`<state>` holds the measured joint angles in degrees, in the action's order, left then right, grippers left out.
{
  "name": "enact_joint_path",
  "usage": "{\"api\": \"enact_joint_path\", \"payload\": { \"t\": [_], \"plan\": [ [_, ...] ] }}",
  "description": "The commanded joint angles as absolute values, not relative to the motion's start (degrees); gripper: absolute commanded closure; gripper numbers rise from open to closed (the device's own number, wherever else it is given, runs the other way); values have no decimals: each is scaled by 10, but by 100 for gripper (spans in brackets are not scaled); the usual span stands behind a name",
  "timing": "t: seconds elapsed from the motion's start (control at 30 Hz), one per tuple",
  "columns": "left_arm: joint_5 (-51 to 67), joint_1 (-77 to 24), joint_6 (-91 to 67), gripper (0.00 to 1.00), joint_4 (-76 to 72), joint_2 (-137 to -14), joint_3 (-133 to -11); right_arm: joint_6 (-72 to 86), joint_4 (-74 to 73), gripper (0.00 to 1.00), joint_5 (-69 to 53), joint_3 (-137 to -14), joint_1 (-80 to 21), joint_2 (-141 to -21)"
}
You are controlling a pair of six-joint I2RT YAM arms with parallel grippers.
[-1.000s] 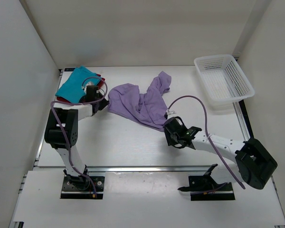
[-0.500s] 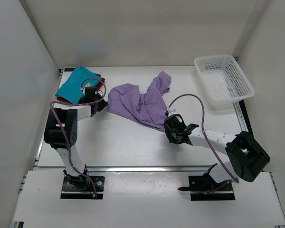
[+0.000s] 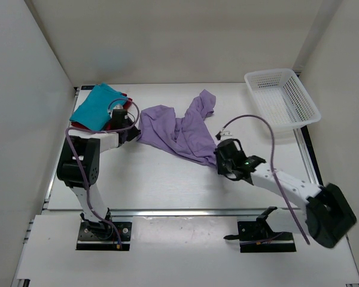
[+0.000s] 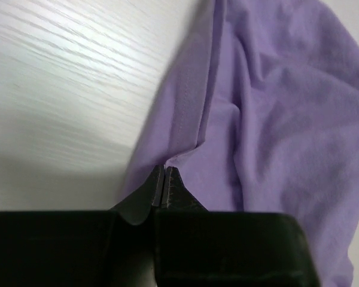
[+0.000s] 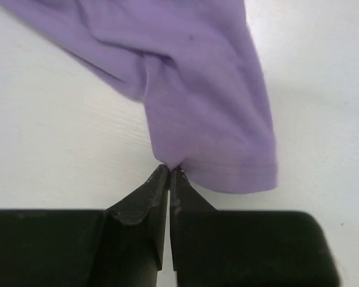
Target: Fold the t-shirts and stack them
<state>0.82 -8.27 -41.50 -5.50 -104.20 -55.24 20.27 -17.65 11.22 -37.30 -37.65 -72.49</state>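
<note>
A crumpled lavender t-shirt lies spread across the middle of the table. My left gripper is shut on its left edge; in the left wrist view the jaws pinch a fold of purple cloth. My right gripper is shut on the shirt's lower right corner, where the tips nip the hem of the lavender fabric. A folded teal t-shirt rests on a dark red t-shirt at the back left.
A white mesh basket stands at the back right corner. White walls close the table on three sides. Purple cables loop from both arms.
The right gripper has closed onto the lavender shirt's lower right corner, and its arm has risen a little. The left gripper stays shut on the shirt's left edge.
</note>
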Motion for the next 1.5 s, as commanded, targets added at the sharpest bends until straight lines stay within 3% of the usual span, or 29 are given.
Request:
{"api": "enact_joint_path", "payload": {
  "t": [0.0, 0.13, 0.3, 0.57, 0.67, 0.7, 0.73, 0.77, 0.8, 0.83, 0.87, 0.93, 1.0, 1.03, 1.1, 1.13, 1.27, 1.37, 1.47],
  "plan": [
    [16, -120, -377, 100, -15, -981, -598, 226, -176, 100, 70, -415, -342, -604],
    [45, -148, -348, 100, 56, -931, -677, 241, -185, 100, -19, -460, -254, -485],
    [91, -126, -330, 100, 150, -822, -787, 195, -270, 100, 69, -663, -215, -464],
    [250, 102, -427, 100, 147, -681, -831, 93, -366, 100, 297, -1025, -343, -582],
    [221, 105, -418, 100, 182, -663, -876, -21, -332, 100, 429, -1148, -492, -635],
    [221, 105, -424, 100, 180, -663, -885, -65, -261, 100, 527, -1150, -587, -647],
    [230, 109, -426, 100, 182, -664, -895, -229, -74, 100, 591, -1115, -725, -652],
    [230, 112, -431, 100, 181, -665, -905, -548, 125, 100, 686, -1003, -848, -632],
    [226, 116, -434, 100, 183, -671, -912, -674, 489, 100, 677, -963, -871, -637],
    [228, 118, -434, 100, 179, -676, -911, -657, 382, 100, 683, -1004, -829, -650],
    [223, 117, -432, 100, 180, -674, -910, -454, 101, 100, 645, -1088, -745, -677],
    [208, 102, -432, 100, 166, -670, -877, -240, -138, 100, 516, -1146, -611, -708],
    [191, 99, -432, 100, 152, -662, -852, -123, -232, 100, 443, -1162, -484, -728],
    [179, 85, -424, 100, 154, -657, -842, -88, -288, 99, 328, -1158, -433, -734],
    [127, 65, -391, 100, 161, -655, -818, 29, -327, 100, 139, -1116, -250, -750],
    [113, 54, -378, 100, 157, -655, -797, 37, -314, 100, 61, -1074, -213, -759],
    [60, 9, -359, 100, 121, -671, -703, 45, -296, 100, -64, -1041, -147, -828],
    [28, -22, -349, 100, 99, -733, -686, 38, -312, 100, -116, -1107, -108, -953],
    [43, -25, -353, 100, 103, -838, -766, 49, -361, 100, -144, -1324, -78, -1094]
  ]
}}
